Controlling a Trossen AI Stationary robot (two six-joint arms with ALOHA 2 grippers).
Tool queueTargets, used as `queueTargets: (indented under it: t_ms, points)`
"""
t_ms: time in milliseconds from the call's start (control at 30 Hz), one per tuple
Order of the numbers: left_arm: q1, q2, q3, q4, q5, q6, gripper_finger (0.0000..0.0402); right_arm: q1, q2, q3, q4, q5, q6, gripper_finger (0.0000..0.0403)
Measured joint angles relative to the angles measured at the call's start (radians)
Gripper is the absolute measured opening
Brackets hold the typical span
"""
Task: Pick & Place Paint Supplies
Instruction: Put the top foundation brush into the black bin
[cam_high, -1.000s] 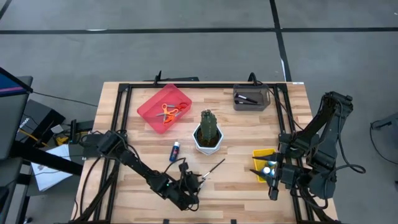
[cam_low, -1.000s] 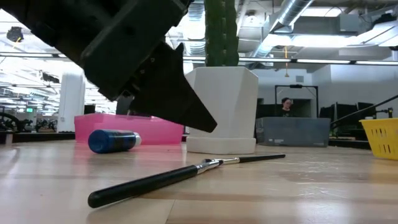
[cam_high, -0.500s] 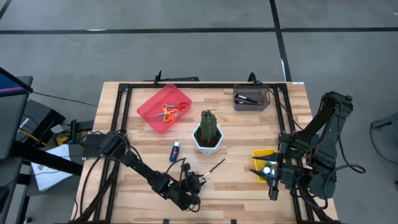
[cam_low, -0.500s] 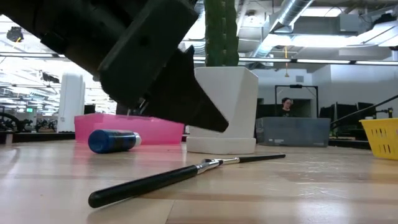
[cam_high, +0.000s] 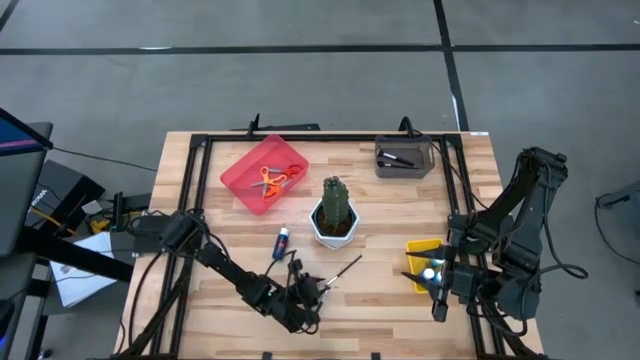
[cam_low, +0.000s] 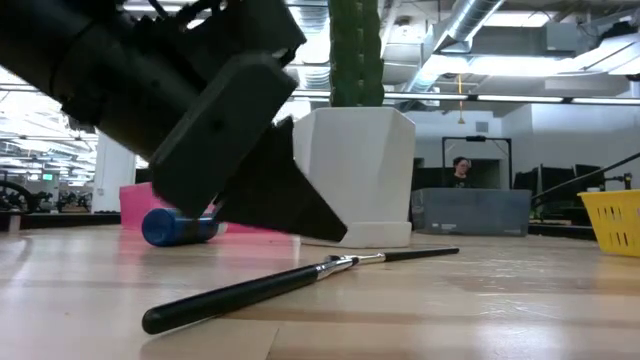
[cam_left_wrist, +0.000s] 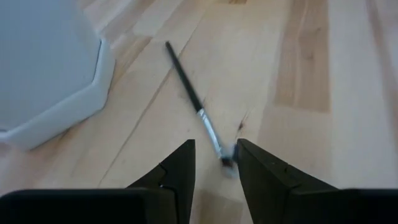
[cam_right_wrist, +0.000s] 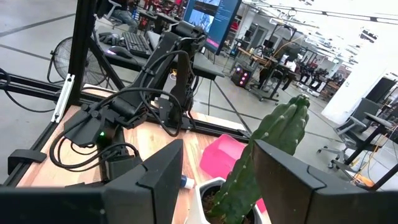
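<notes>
We see the left gripper (cam_left_wrist: 214, 167) low over the tabletop (cam_high: 390, 290), its jaws narrowly parted and empty, with the bristle end of a dark paintbrush (cam_left_wrist: 191, 98) lying between the fingertips. The brush lies flat, just beside the white cactus pot (cam_left_wrist: 43, 68). The right gripper (cam_high: 437, 300) waits by the yellow bin (cam_high: 418, 250), jaws parted, holding nothing.

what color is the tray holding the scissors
Red-pink; the tray with the scissors shows best in the high view.
</notes>
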Motion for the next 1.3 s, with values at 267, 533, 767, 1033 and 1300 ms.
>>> queueTargets:
  t_ms: [267, 533, 767, 1033, 1300]
  points:
    - [0.001, 0.0, -0.017, 0.061, 0.015, 0.0, 0.0111, 0.0, 0.0, 0.0, 0.0, 0.0, -0.004, 0.0186]
    - [0.006, 0.0, -0.017, 0.064, 0.016, 0.0, 0.0111, 0.0, 0.0, 0.0, 0.0, 0.0, -0.004, 0.0186]
    - [0.013, 0.0, -0.017, 0.064, 0.02, 0.004, 0.0111, 0.0, 0.0, 0.0, 0.0, 0.0, -0.004, 0.0186]
    - [0.013, 0.0, -0.017, 0.064, 0.025, 0.004, 0.0111, 0.0, 0.0, 0.0, 0.0, 0.0, -0.004, 0.0186]
    - [0.013, 0.0, -0.024, 0.067, 0.035, -0.005, 0.0111, 0.0, 0.0, 0.0, 0.0, -0.001, -0.004, 0.0186]
